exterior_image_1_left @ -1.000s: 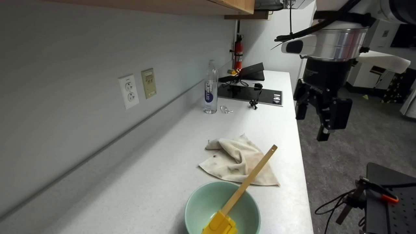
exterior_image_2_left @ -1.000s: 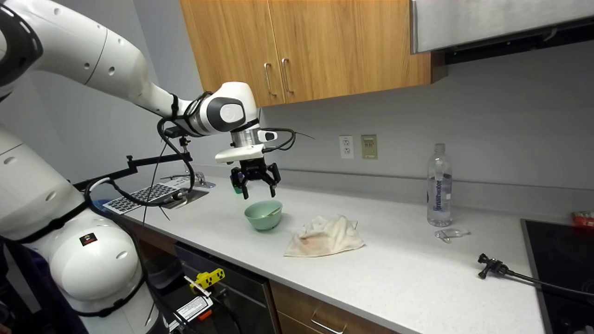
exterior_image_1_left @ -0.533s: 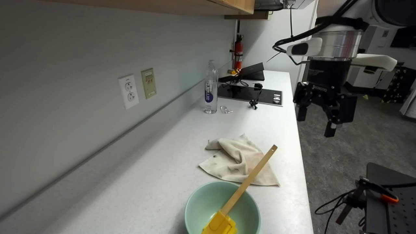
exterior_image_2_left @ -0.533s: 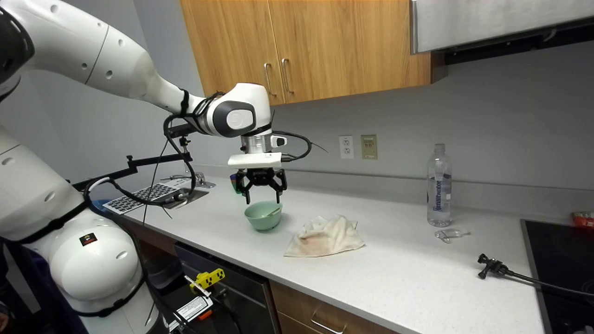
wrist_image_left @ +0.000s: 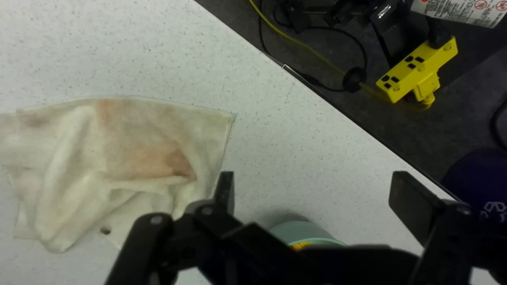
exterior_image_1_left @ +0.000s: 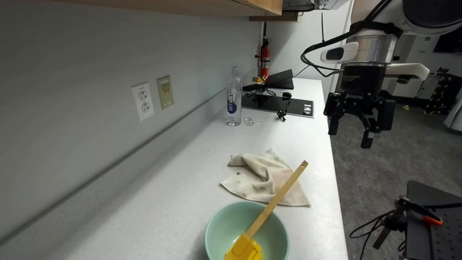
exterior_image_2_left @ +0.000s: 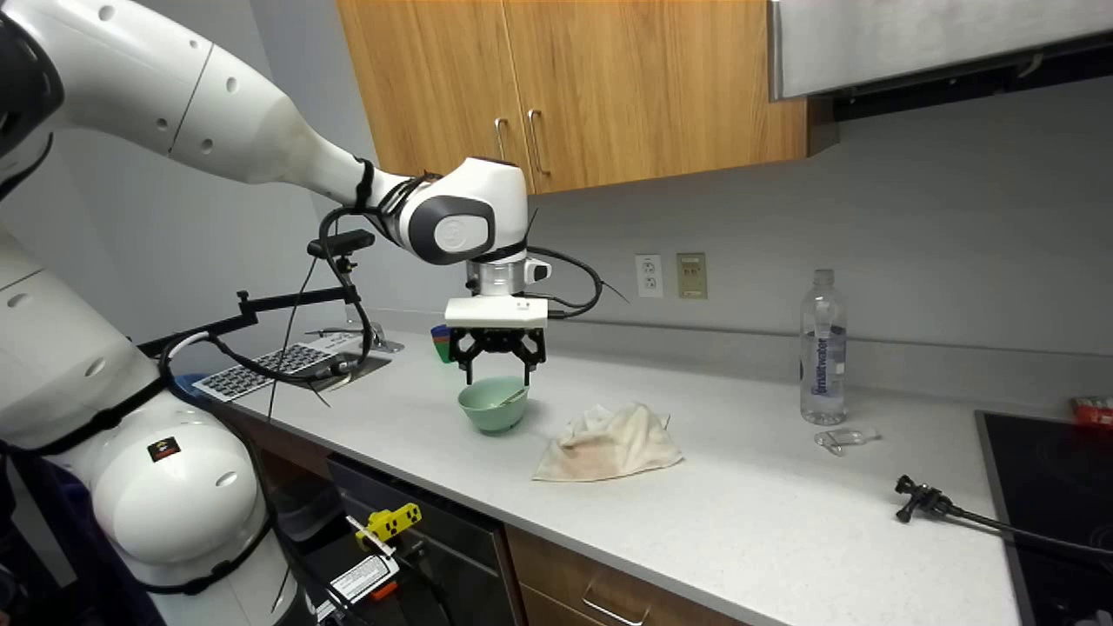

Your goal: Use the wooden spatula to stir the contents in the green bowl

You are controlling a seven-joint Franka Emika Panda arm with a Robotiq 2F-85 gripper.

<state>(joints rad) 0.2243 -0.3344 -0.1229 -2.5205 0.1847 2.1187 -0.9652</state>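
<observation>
The green bowl (exterior_image_1_left: 224, 221) stands on the counter; it shows in both exterior views (exterior_image_2_left: 491, 416). The wooden spatula (exterior_image_1_left: 277, 199) leans in it, its yellow head (exterior_image_1_left: 243, 249) down inside and its handle sticking out over the rim. The bowl's contents are hard to make out. My gripper (exterior_image_1_left: 350, 137) is open and empty in the air, above counter height and apart from the spatula. In an exterior view the gripper (exterior_image_2_left: 498, 378) overlaps the bowl's far rim. In the wrist view the gripper (wrist_image_left: 313, 190) hides most of the bowl (wrist_image_left: 291, 231); only a bit of yellow shows inside.
A crumpled beige cloth (exterior_image_1_left: 258, 182) lies beside the bowl, under the handle's line. A water bottle (exterior_image_2_left: 823, 365) and a small clear item (exterior_image_2_left: 845, 439) stand farther along, before the black cooktop (exterior_image_1_left: 279, 104). Wooden cabinets (exterior_image_2_left: 643, 96) hang above. The counter edge shows in the wrist view.
In an exterior view my gripper has moved right and slightly down, and the wrist has turned so both fingers show squarely. The jaws stay open. Bowl, spatula and cloth have not moved.
</observation>
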